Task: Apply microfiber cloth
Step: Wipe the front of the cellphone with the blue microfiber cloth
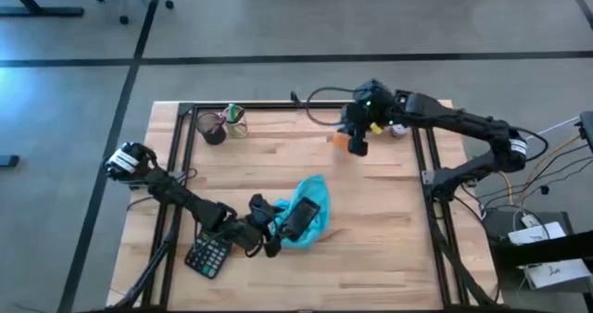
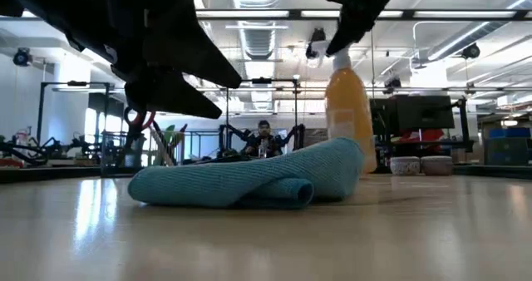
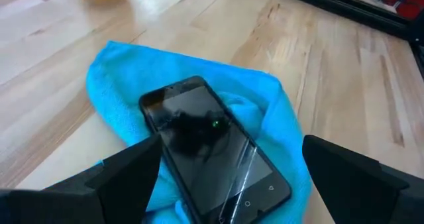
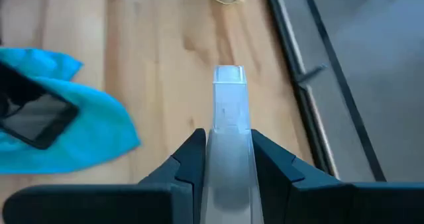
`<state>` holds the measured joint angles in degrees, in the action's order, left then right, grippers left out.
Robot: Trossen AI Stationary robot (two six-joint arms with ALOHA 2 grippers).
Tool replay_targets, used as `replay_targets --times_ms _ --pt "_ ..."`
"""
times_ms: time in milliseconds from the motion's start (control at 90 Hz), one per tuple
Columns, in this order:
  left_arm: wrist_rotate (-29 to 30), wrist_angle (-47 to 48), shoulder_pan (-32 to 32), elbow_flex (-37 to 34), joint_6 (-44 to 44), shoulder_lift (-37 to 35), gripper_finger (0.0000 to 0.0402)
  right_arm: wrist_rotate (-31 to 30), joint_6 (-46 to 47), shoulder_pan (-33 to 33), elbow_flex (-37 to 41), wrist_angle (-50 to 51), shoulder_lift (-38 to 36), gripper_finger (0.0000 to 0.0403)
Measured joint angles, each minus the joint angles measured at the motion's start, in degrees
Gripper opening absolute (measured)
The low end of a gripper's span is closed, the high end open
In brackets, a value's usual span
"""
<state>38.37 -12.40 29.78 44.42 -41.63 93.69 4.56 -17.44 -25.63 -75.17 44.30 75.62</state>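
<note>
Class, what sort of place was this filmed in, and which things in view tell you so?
Probably a robotics lab or workshop: a framed wooden table on a concrete floor, a monitor and other robot arms in the open room behind, and cables beside the table.

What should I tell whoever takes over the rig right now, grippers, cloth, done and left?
Left gripper: open, low over the phone, fingers either side of it, gripping nothing.
Right gripper: shut on the bottle, near the table's far edge.
Cloth: crumpled mid-table, under the phone. Calculator sits beside the left arm.
Done: phone laid on the cloth; bottle in hand.
Left: probably the wiping itself; no wiping contact shows yet.
</note>
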Motion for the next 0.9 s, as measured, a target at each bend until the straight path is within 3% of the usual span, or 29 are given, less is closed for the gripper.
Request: replay_targets --times_ms 189,322,611,900 --pt "0.03 -0.14 0.00 -0.02 -1.09 0.00 0.0349 0.45 2.75 -6.36 1.24 2.21 -3.01 0.0067" --pt "0.05 -0.20 0.00 -0.02 -1.63 0.00 0.0349 1.28 1.84 -6.88 2.48 7.63 -6.47 0.0067" --pt "0.11 -0.51 0.01 -0.02 -2.60 0.00 0.0349 7.92 3.69 -1.23 7.36 15.38 -20.29 0.0066" --pt "0.16 -1.31 0.00 -0.02 -2.62 0.00 0.0349 8.14 8.14 9.43 17.10 20.09 -36.24 0.0066"
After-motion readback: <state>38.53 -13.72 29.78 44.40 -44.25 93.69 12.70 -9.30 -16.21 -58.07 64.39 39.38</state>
